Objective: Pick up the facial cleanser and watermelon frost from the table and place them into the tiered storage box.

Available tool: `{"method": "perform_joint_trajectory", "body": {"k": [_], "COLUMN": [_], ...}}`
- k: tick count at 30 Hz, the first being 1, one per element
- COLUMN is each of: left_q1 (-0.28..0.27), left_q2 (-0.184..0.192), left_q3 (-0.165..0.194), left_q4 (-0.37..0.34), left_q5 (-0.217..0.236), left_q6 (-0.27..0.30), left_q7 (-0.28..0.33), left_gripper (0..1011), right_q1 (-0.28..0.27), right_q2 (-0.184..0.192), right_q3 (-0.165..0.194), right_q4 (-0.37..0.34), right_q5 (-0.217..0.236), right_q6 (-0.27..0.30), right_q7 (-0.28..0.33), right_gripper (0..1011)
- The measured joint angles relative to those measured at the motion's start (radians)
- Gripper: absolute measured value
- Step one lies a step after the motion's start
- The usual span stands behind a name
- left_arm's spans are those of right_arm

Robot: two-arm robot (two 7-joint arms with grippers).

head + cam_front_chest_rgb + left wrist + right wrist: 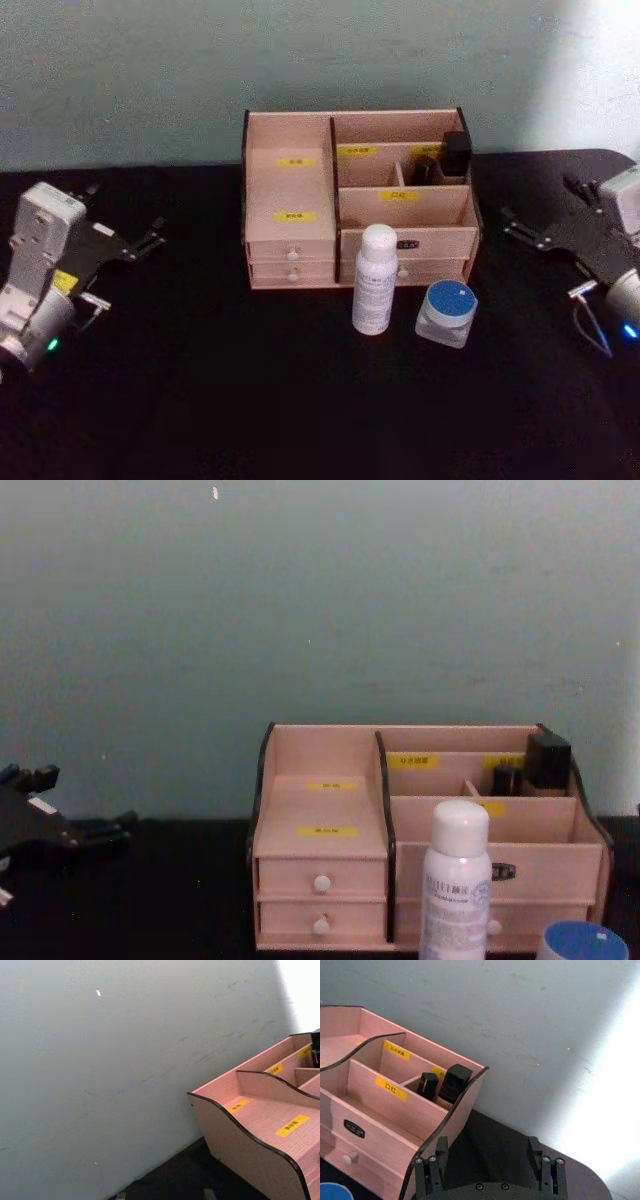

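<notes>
Closest to me on the black table (200,400) stands the facial cleanser (375,280), upright, just in front of the tiered storage box (290,190) on its right-hand drawer side; whether it touches the drawer fronts I cannot tell. Its cap covers part of a dark label and its body leaves the drawer knob behind it in view. The small print on the bottle is too fine for me to read. Just to its right, with a narrow gap between them, sits the watermelon frost (447,312), blue lid up. From the chest camera the bottle's base is cut off at the lower edge and little more than the jar's lid shows. Two small dark cosmetic bottles (457,152) stand in the box's rear right compartment, their lower halves hidden by the dividers; one of the yellow labels reads 口红 (lipstick). Left gripper (125,213) hangs over the table well left of the box, jaws spread wide and holding nothing. Right gripper (538,205) hovers well right of the box, jaws likewise wide apart and holding nothing.
</notes>
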Motion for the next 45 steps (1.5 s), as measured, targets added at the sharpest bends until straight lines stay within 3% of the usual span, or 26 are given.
{"method": "perform_joint_trajectory", "body": {"k": [9,15,28,36,45], "left_q1": [0.000,0.000,0.000,0.000,0.000], "left_q2": [0.000,0.000,0.000,0.000,0.000], "left_q3": [0.000,0.000,0.000,0.000,0.000], "left_q4": [0.000,0.000,0.000,0.000,0.000], "left_q5": [0.000,0.000,0.000,0.000,0.000], "left_q6": [0.000,0.000,0.000,0.000,0.000], "left_q7": [0.000,0.000,0.000,0.000,0.000], "left_gripper": [1001,1001,1001,1001,1001], "right_q1": [-0.102,-0.125,-0.070,-0.040,-0.015], "right_q2": [0.067,0.082,0.027,-0.014,-0.043], "right_q3": [0.061,0.058,0.000,-0.013,-0.025], "right_q4": [-0.133,-0.174,-0.131,-0.077,-0.034], "right_q5": [0.056,0.072,0.129,0.159,0.157], "right_q6": [-0.017,-0.040,-0.028,-0.003,0.015], "right_q7": [0.077,0.152,0.351,0.426,0.488], "right_gripper": [1002,1002,1002,1002,1002]}}
